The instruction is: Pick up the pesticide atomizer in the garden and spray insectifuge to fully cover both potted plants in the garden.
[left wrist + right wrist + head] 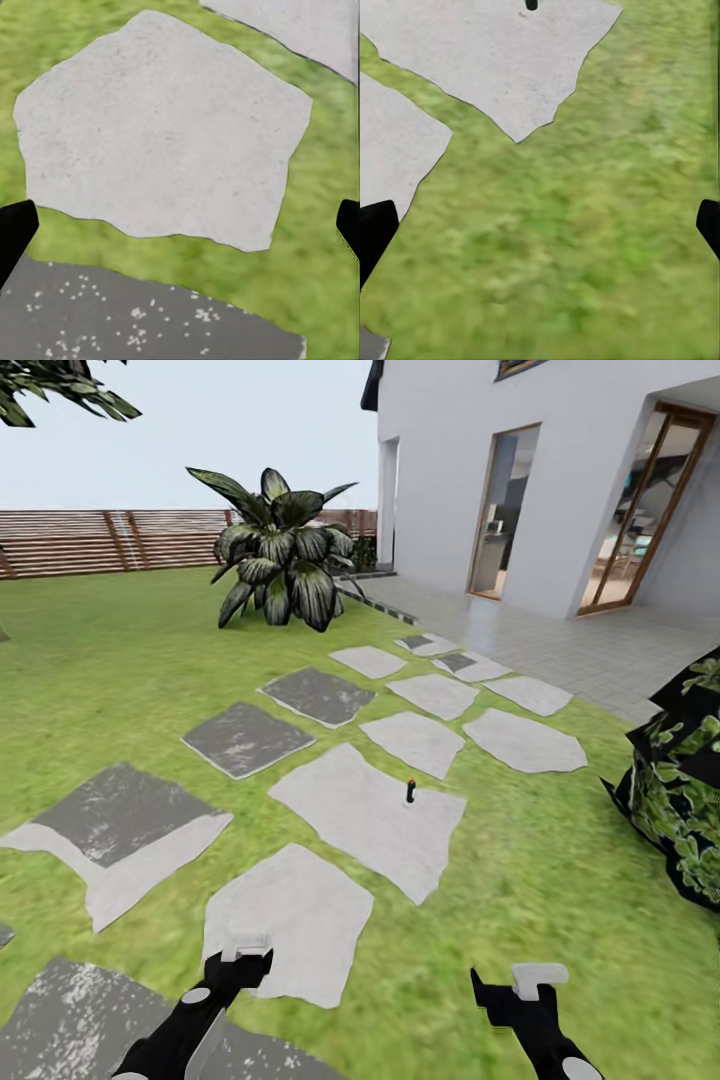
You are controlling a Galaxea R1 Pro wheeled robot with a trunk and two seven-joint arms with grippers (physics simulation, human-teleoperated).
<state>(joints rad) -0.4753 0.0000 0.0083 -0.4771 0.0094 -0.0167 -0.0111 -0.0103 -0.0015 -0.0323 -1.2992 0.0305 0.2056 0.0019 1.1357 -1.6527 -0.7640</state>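
Nearest the head camera, the left gripper (240,952) and right gripper (535,982) hung low over the ground with nothing between their fingers; each wrist view showed its dark fingertips (15,232) set wide at the frame edges, so both jaws stood open and empty, carried forward, I judge, for the drive. The left one hovered above a pale paving slab (161,127) with a darker grey slab (142,315) beside it, the right above bare lawn (585,225). Further on, a small dark upright thing with a reddish top (410,790) stood on a pale stone (365,815) among the stepping stones; too small to tell for certain, it may have been the pesticide atomizer or a lamp. No small grey pots showed. A big striped agave (283,555) stood before the slatted fence (100,540), the house (520,450) to the right, and dark-mottled foliage (680,780) crowded the right edge
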